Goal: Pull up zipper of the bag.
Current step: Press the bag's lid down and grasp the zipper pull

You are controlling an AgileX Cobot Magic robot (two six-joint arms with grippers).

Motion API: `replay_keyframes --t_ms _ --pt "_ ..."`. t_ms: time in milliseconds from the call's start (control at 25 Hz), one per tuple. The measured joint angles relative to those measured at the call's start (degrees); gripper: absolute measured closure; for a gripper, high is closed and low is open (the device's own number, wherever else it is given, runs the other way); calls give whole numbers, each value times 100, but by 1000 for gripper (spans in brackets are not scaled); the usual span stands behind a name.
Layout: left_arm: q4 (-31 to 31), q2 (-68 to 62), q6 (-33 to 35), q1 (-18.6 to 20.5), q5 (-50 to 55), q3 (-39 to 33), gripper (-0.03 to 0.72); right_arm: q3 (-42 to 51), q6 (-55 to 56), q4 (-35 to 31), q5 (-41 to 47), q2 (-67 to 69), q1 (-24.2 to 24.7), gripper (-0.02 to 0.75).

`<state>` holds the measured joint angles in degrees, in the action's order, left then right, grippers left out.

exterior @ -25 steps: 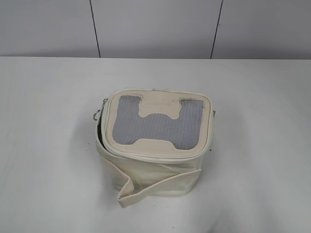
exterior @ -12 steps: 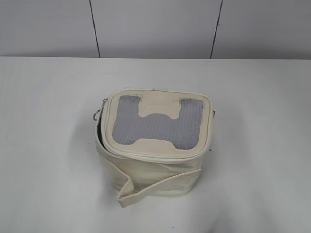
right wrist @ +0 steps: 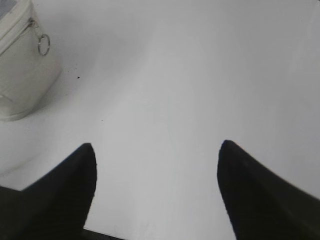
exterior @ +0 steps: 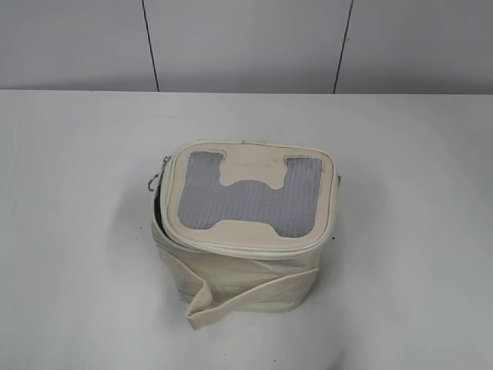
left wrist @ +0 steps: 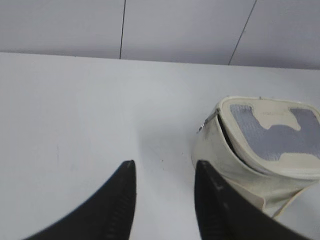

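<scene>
The cream bag point(exterior: 239, 277) stands mid-table, its flat lid with an H-shaped grey mesh panel and cream patches on top. The lid gapes along the left edge, where the zipper point(exterior: 158, 208) track is parted. One silver pull point(exterior: 156, 179) hangs at the back left corner; it also shows in the left wrist view point(left wrist: 207, 122). The other ring pull point(right wrist: 44, 44) hangs on the bag's right side. My left gripper point(left wrist: 164, 167) is open and empty, to the left of the bag point(left wrist: 235, 155). My right gripper point(right wrist: 157, 150) is open and empty, to the right of the bag point(right wrist: 22, 75). Neither gripper shows in the exterior view.
The bag's loose cream strap point(exterior: 246, 297) drapes across its front. The white table point(exterior: 77, 270) runs back to a grey panelled wall point(exterior: 246, 42).
</scene>
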<state>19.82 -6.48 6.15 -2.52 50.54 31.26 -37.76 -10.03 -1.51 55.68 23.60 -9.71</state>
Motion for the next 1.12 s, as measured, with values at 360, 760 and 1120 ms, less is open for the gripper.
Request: replay_keyframes --t_ms 360,760,1120 --pt "1085 -1476 1024 -71 -673 48 381 -1189 -627 -31 -27 2332 -966 151" --pt "1722 -4488 2010 -71 -258 593 380 -2937 -1872 -869 -147 4644 -1082 151" --pt "2341 -6133 2940 -71 219 1359 343 -4977 -2587 -1320 619 6759 -1392 151"
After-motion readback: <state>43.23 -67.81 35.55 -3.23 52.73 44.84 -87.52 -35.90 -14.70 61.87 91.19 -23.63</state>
